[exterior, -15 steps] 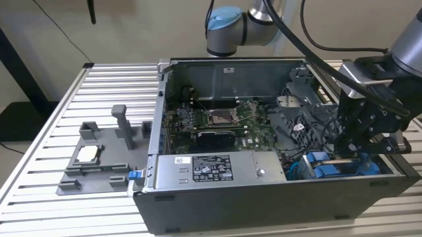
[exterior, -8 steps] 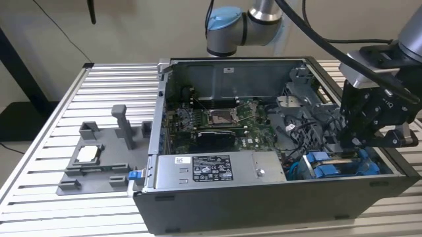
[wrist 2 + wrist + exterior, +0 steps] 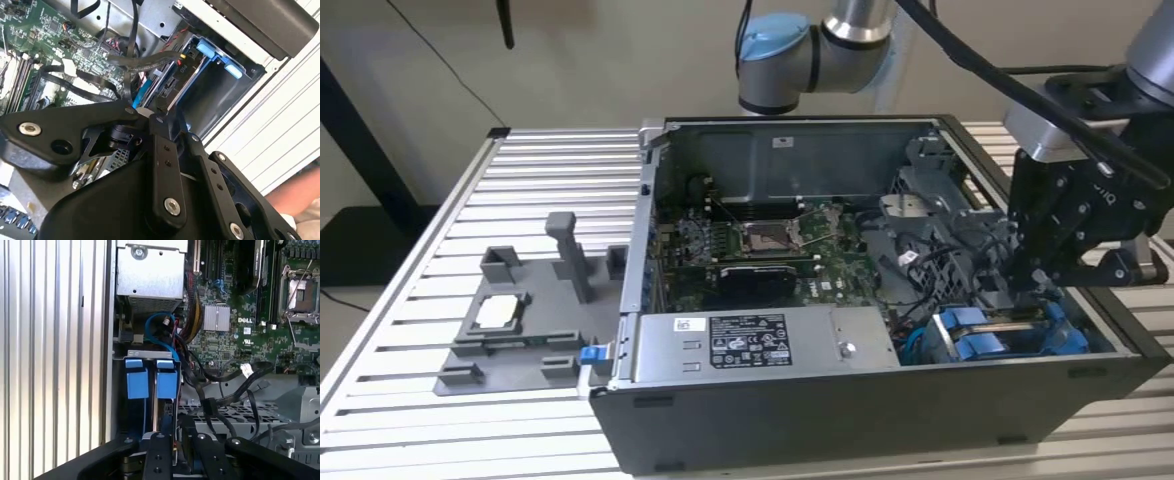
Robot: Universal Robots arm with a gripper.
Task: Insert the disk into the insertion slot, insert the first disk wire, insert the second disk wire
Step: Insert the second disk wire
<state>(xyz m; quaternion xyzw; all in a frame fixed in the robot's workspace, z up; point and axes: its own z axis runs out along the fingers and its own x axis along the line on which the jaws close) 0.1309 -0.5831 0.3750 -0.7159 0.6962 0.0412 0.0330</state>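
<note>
The end effector [image 3: 1034, 285] reached down into the open computer case [image 3: 854, 420] at the lower right of the exterior view, directly over the insertion slot [image 3: 150, 354]. It was partly open; whether it was clamped on anything could not be told, since its black linkages covered the tips in both wrist views. The disk [image 3: 167, 385] sat on edge inside the slot in its blue carrier, with a second blue carrier [image 3: 137, 380] just beside it. A blue cable [image 3: 155, 335] looped between the slot and the power-supply box [image 3: 761, 340], which lay along the front of the case at the lower centre of the exterior view. Black wires [image 3: 225, 385] trailed across the motherboard [image 3: 774, 240] near the slot. In the second wrist view a flat black cable [image 3: 145, 62] ran toward the end of the slot; whether it was plugged in could not be told. The case stood on a slatted desk [image 3: 547, 160], with a grey fixture [image 3: 520, 330] at the exterior view's left.
</note>
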